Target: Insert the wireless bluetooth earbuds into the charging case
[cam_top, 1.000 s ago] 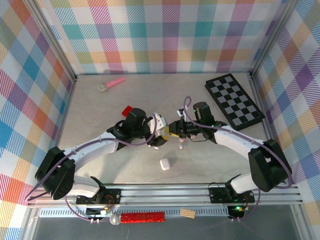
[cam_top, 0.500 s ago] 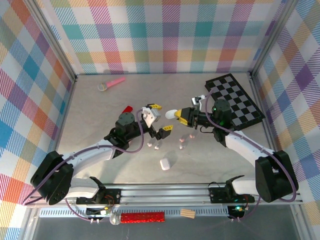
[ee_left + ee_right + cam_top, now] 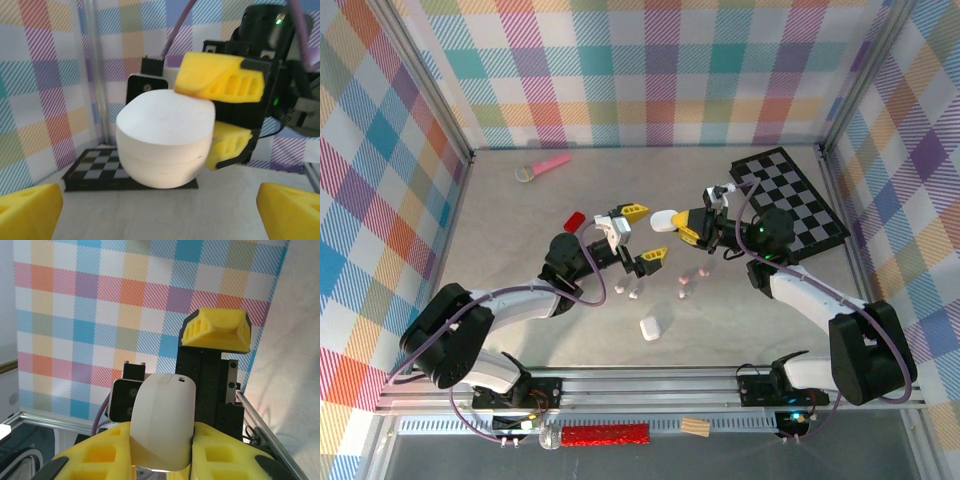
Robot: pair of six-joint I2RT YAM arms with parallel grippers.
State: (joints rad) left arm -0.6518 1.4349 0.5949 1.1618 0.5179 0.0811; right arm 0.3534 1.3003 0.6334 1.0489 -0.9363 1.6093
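Observation:
A shut white pebble-shaped charging case point(image 3: 663, 219) hangs above the table, and my right gripper point(image 3: 682, 226) is shut on it. In the right wrist view the case point(image 3: 163, 422) stands on end between the yellow pads point(image 3: 95, 460). My left gripper point(image 3: 643, 234) faces it with jaws wide open and nothing in them. Its wrist view has the case point(image 3: 165, 145) straight ahead, a little beyond its own tips, which sit in that view's lower corners. Small earbuds lie on the table below: white ones point(image 3: 620, 289) and pale pink ones point(image 3: 684, 290).
A second white case point(image 3: 650, 328) lies on the table nearer the arm bases. A black-and-white chessboard point(image 3: 788, 200) sits at the back right. A pink-handled object point(image 3: 545, 166) lies at the back left, a small red piece point(image 3: 575, 219) beside the left arm.
The left gripper has opened wide and risen. The right gripper has risen and moved back-right with the white case in it.

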